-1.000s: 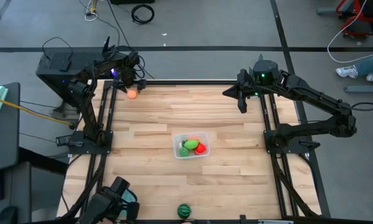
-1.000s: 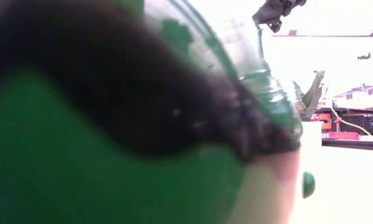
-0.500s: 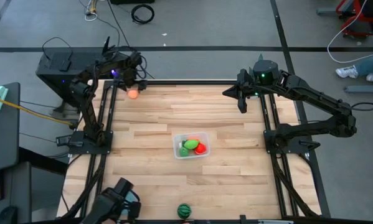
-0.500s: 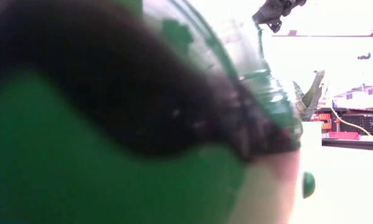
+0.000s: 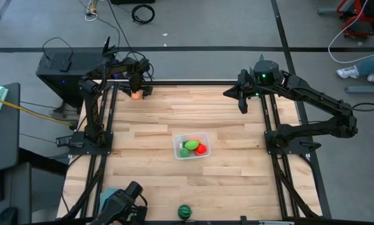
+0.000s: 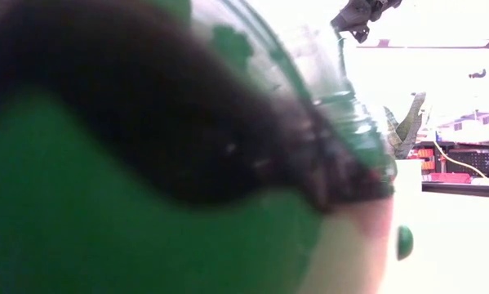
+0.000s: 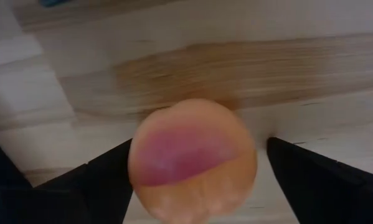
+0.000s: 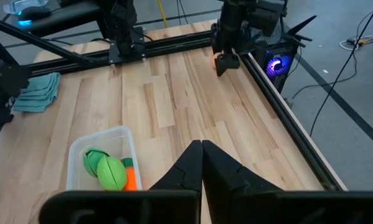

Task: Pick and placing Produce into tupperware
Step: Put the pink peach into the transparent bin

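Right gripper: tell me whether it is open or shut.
Shut. In its own wrist view the right gripper shows its two dark fingers pressed together with no gap, holding nothing, above the table.

table: pale wood planks, matt
tupperware: clear plastic, slight gloss
peach ball: smooth, soft sheen
teal cloth: folded fabric
frame rails: black metal

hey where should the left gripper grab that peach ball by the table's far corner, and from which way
Across its widest middle, coming straight down from above. The peach ball is round and sits on bare table, so no side is better. The left gripper already hangs over it, a finger on each side.
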You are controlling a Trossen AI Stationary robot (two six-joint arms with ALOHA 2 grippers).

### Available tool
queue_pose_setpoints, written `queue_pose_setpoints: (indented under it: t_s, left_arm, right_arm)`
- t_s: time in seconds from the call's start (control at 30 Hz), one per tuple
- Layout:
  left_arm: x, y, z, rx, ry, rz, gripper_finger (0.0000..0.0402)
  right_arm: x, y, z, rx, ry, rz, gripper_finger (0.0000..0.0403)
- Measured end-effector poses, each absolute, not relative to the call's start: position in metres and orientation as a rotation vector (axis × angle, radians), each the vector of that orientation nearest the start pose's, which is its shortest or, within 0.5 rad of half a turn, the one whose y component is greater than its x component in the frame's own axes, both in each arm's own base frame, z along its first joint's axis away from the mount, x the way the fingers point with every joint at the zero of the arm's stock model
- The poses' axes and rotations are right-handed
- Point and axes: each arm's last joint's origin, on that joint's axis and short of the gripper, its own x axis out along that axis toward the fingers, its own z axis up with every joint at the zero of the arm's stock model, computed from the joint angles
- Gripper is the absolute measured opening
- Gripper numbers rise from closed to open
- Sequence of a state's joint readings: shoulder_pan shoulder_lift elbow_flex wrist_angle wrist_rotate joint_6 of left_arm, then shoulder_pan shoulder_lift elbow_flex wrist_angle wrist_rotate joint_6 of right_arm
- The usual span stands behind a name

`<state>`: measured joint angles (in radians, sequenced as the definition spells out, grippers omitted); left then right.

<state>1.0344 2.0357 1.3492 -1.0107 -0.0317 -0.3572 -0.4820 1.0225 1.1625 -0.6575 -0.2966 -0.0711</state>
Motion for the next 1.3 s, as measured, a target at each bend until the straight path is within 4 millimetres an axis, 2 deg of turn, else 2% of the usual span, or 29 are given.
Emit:
queue_pose_setpoints:
  t_s: [0.13, 0.33, 1.07, 1.3]
  left_arm:
    - [0.1811, 0.3052, 0.1322, -1.112, 1.421, 1.073, 0.0320]
    - [0.1815, 0.3057, 0.1318, -1.113, 1.415, 1.079, 0.0244]
    - [0.1811, 0.3053, 0.1304, -1.105, 1.425, 1.076, 0.0246]
    - [0.1837, 0.3036, 0.1299, -1.130, 1.417, 1.000, 0.0249]
  right_arm:
    - [0.1807, -0.0850, 0.3752, 0.127, 0.485, -0.164, 0.0014]
    - [0.1807, -0.0850, 0.3752, 0.127, 0.485, -0.164, 0.0014]
    - [0.1808, -0.0850, 0.3752, 0.127, 0.485, -0.164, 0.0014]
    - [0.1808, -0.0850, 0.3752, 0.127, 0.485, -0.164, 0.0014]
